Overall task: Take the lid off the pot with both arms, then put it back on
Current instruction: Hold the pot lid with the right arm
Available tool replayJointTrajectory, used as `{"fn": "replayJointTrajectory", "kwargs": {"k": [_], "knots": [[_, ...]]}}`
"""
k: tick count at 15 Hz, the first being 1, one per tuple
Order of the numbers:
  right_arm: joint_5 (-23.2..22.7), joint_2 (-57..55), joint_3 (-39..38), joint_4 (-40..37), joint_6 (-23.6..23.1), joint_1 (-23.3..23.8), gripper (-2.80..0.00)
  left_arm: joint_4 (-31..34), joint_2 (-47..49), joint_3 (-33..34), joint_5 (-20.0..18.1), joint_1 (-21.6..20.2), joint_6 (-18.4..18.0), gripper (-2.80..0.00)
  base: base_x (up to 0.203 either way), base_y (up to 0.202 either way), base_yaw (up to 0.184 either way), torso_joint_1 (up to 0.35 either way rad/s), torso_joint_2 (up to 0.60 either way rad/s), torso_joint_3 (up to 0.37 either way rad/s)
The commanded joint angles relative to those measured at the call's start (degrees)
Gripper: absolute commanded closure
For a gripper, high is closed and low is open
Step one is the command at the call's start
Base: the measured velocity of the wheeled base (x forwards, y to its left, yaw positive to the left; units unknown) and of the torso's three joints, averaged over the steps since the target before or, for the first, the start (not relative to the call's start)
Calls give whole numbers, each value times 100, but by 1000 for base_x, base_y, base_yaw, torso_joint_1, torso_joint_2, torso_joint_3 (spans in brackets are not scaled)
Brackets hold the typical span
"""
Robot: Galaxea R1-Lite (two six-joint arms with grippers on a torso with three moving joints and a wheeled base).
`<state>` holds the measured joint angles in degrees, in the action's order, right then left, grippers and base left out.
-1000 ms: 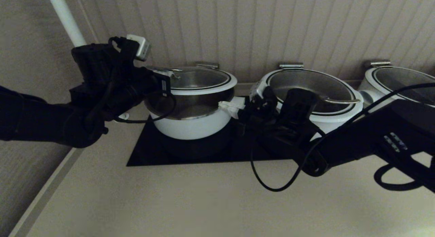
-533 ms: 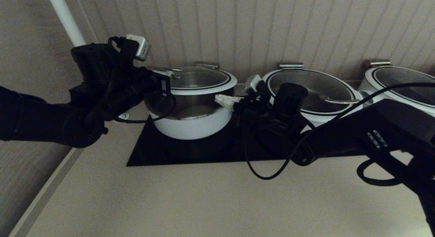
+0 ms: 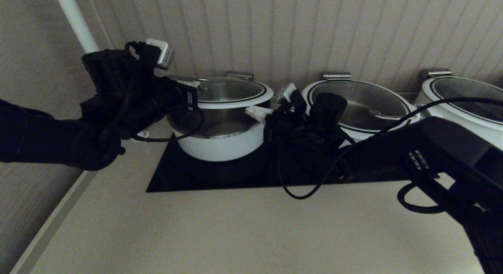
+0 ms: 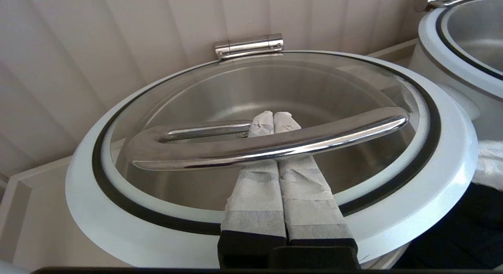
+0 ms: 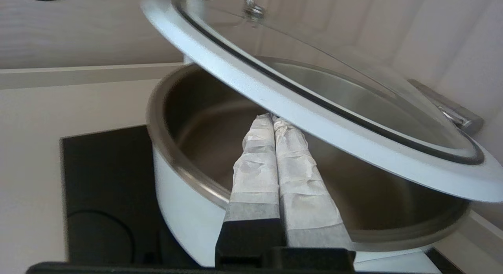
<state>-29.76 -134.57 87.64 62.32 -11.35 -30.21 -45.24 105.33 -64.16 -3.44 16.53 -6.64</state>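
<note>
A white pot (image 3: 220, 146) with a steel inside stands on a black cooktop (image 3: 165, 179). Its glass lid (image 3: 235, 97) with a white rim is raised at the front and hinged at the back. My left gripper (image 3: 194, 85) is shut, its taped fingers pushed under the lid's steel loop handle (image 4: 334, 136); the left wrist view shows the tips (image 4: 273, 116) past the bar. My right gripper (image 3: 253, 112) is shut at the lid's right side. In the right wrist view its tips (image 5: 272, 120) touch the underside of the lid's rim (image 5: 275, 89), above the open pot (image 5: 177, 195).
Two more white pots with glass lids stand to the right (image 3: 361, 105) and at the far right (image 3: 463, 97). A ribbed wall is close behind. A white pipe (image 3: 76, 22) runs up at the left. The beige counter (image 3: 235, 234) extends in front.
My right arm has moved a little left, bringing its shut fingers further in under the lid's rim. The left arm and lid hold still.
</note>
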Motion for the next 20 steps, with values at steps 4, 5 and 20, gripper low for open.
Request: {"fn": "replayJointTrajectory", "kwargs": {"k": [4, 5, 20], "knots": [[-21, -220, 410, -45, -5, 5, 0, -29, -12, -18, 1, -1, -4, 0, 0, 0, 0, 0, 0, 0], [-21, -246, 509, -85, -4, 13, 0, -29, -21, -18, 1, -1, -4, 0, 0, 0, 0, 0, 0, 0], [-21, -254, 904, -326, -8, 156, 0, 14, -291, 272, 1, -104, -59, 0, 0, 0, 0, 0, 0, 0]]}}
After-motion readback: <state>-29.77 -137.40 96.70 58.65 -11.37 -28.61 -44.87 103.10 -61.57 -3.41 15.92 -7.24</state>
